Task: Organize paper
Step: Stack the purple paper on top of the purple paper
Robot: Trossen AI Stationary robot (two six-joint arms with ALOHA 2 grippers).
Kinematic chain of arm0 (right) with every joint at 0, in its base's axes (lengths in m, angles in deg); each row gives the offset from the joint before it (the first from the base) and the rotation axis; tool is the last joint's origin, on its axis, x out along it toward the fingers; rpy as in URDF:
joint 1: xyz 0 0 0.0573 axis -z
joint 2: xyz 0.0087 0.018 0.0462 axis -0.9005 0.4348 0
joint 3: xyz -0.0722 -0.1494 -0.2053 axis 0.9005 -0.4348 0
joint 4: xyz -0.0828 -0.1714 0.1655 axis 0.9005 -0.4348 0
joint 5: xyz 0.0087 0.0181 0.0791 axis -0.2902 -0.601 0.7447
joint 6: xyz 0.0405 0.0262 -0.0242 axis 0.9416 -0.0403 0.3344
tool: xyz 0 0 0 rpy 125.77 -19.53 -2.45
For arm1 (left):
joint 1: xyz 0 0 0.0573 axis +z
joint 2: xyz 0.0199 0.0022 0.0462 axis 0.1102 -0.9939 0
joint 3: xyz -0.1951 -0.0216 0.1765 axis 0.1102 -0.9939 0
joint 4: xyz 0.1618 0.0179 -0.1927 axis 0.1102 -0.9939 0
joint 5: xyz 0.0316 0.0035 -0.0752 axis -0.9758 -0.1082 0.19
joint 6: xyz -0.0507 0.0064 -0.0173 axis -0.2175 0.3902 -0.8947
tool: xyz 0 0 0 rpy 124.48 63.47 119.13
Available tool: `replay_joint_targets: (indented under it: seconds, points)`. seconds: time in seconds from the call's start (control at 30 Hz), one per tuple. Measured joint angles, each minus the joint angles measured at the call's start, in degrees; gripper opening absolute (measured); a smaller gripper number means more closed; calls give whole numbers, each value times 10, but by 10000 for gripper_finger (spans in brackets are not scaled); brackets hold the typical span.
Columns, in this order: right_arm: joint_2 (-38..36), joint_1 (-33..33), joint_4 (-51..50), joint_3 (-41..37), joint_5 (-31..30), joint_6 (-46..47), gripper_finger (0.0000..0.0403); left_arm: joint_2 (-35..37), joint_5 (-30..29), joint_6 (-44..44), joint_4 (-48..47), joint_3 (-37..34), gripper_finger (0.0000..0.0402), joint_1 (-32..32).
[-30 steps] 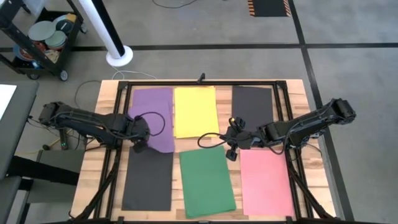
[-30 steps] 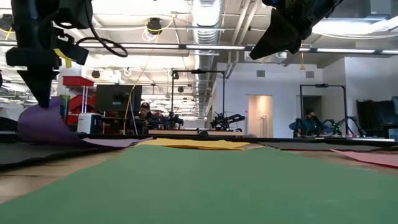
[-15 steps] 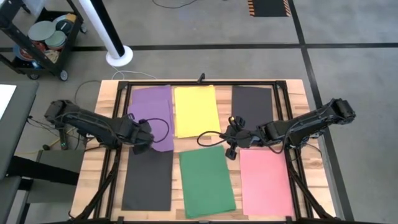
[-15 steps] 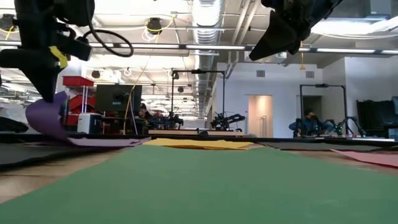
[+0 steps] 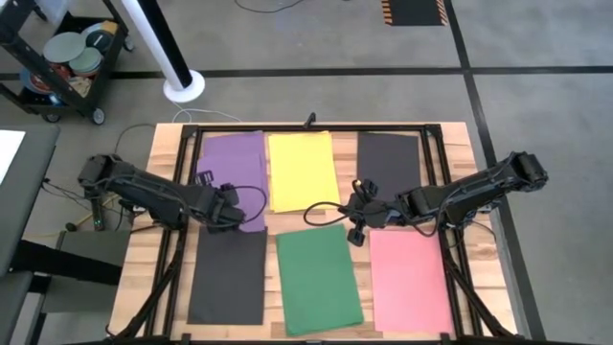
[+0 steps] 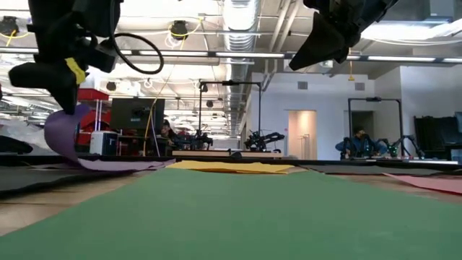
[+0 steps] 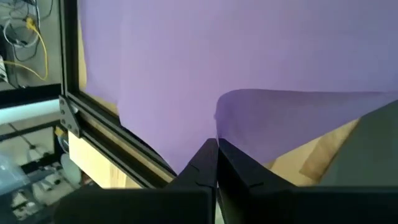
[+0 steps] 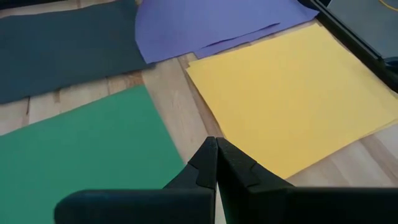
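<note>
Six sheets of paper lie on the wooden table: purple (image 5: 237,171), yellow (image 5: 302,171) and black (image 5: 388,161) in the far row, black (image 5: 228,278), green (image 5: 319,280) and pink (image 5: 410,280) in the near row. My left gripper (image 5: 226,218) is shut on the purple paper (image 7: 249,56) at its near end. My right gripper (image 5: 356,233) hangs shut and empty above bare wood between the yellow (image 8: 298,93) and green (image 8: 81,155) sheets. My left gripper pinches the purple paper's near edge (image 7: 214,132), toward its left corner, between its two fingers, which slant down from the table's left. That end (image 6: 63,133) is lifted and curls under the fingers. The far part (image 6: 123,165) stays flat on the table.
A black metal frame (image 5: 192,144) runs round the table top, with a rail (image 7: 99,121) just beside the purple sheet. Two purple edges (image 8: 236,38) show offset from each other. A cart (image 5: 67,67) and a white post (image 5: 177,67) stand beyond the far left corner.
My left gripper has gone a little toward the table's right edge and slightly up, rolling at the wrist, still shut on the purple paper. The sheet's near end has come with it and curled higher; its far part has stayed flat.
</note>
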Motion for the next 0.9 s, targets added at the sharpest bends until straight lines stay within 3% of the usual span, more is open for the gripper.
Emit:
replay_joint_targets:
  seconds: [0.6,0.9]
  points:
    - [0,-1,-1,0,1,0,0,10,0,24,22,-5,4,73]
    - [0,-1,0,0,17,0,0,10,73,52,78,-18,78,73]
